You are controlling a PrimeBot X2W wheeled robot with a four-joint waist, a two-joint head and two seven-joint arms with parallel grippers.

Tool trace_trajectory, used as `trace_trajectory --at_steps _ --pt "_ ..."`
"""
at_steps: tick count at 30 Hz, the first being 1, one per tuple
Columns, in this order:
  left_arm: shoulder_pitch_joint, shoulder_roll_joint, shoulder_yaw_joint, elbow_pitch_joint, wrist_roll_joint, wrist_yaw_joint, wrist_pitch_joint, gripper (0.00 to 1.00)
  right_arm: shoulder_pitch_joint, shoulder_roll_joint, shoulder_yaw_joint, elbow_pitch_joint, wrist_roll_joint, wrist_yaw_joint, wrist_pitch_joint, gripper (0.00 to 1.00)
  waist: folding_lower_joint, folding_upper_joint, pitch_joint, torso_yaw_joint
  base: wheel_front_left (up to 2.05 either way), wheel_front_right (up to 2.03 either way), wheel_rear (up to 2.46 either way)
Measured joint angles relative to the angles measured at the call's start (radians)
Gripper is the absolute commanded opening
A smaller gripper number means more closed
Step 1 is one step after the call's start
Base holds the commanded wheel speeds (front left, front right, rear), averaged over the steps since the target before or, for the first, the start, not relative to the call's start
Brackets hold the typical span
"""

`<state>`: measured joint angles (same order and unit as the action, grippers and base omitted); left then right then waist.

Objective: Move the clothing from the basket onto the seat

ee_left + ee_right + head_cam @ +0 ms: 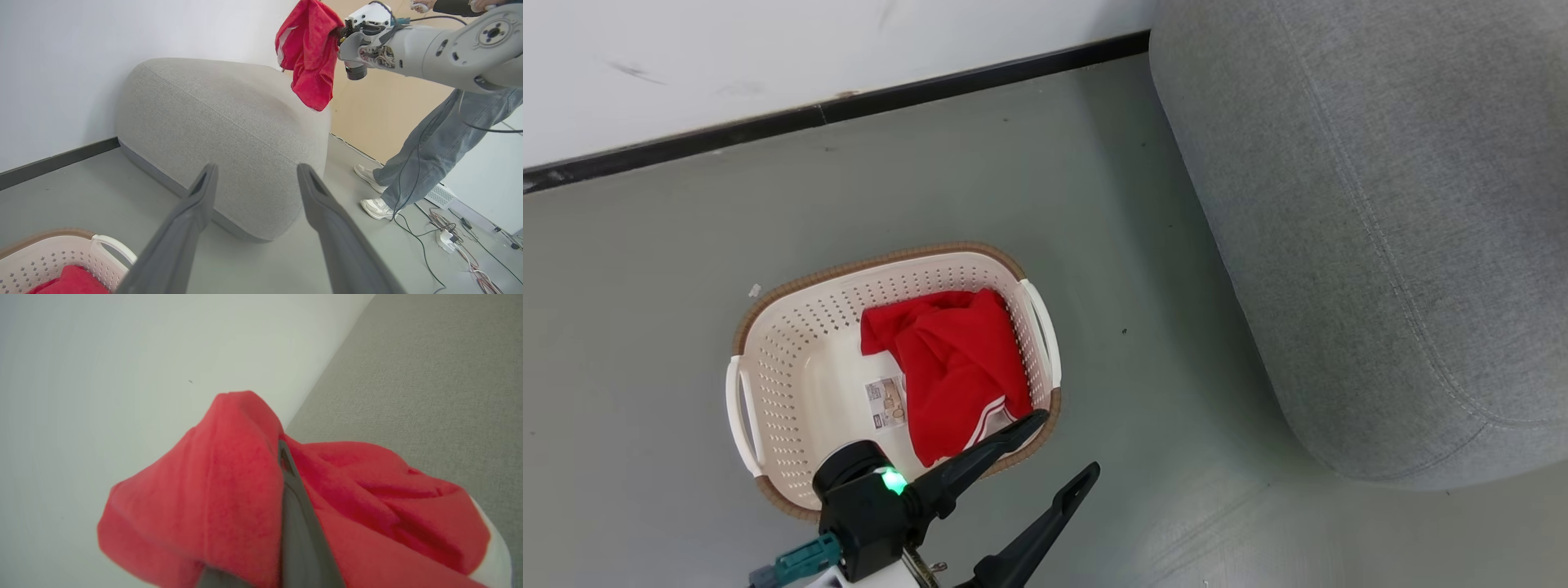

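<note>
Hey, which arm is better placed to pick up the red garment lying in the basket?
Left. The left claw is open at the rim of the basket, beside the red garment inside. The right claw is shut on another red garment above the sofa.

Smooth grey floor [931, 188] meeting a white wall [768, 49] along black skirting [980, 77] — tan panel [367, 102] and loose cables [476, 267] farther off.

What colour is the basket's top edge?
Brown, a woven-look rim on the cream-white perforated plastic basket; clearest in the head view.
</note>
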<state>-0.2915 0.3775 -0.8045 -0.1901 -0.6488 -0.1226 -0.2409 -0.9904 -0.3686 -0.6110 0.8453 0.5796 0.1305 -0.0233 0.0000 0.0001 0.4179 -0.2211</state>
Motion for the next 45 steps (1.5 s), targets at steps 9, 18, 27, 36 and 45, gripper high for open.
trace_trajectory --at_steps 9,18,27,36,45 --pt "-0.010 0.026 0.021 -0.026 0.008 0.012 0.012 1.00 -0.047 0.016 0.000 0.016 -0.009 0.000 -0.025 0.00 0.0000 0.0000 0.070 0.014 0.00 0.00 0.00" --pt "-0.010 0.064 0.064 -0.053 0.007 0.043 0.025 1.00 -0.081 0.005 -0.001 0.042 -0.009 0.000 -0.039 0.00 0.0000 0.0000 0.142 0.022 0.00 0.00 0.00" --pt "-0.010 0.095 0.088 -0.097 0.009 0.059 0.035 1.00 -0.105 -0.038 0.017 0.058 -0.026 0.000 -0.055 0.00 0.0000 0.0000 0.213 0.021 0.00 0.00 0.00" --pt "-0.033 0.119 0.107 -0.127 0.021 0.063 0.046 1.00 -0.098 -0.018 0.046 0.084 -0.056 0.000 -0.095 0.34 0.0000 0.0000 0.273 0.009 0.00 0.00 0.00" --pt "-0.057 0.135 0.142 -0.133 0.028 0.067 0.042 1.00 -0.095 0.021 0.115 0.087 -0.091 0.000 -0.155 1.00 0.0000 0.0000 0.302 -0.012 0.00 0.00 0.00"
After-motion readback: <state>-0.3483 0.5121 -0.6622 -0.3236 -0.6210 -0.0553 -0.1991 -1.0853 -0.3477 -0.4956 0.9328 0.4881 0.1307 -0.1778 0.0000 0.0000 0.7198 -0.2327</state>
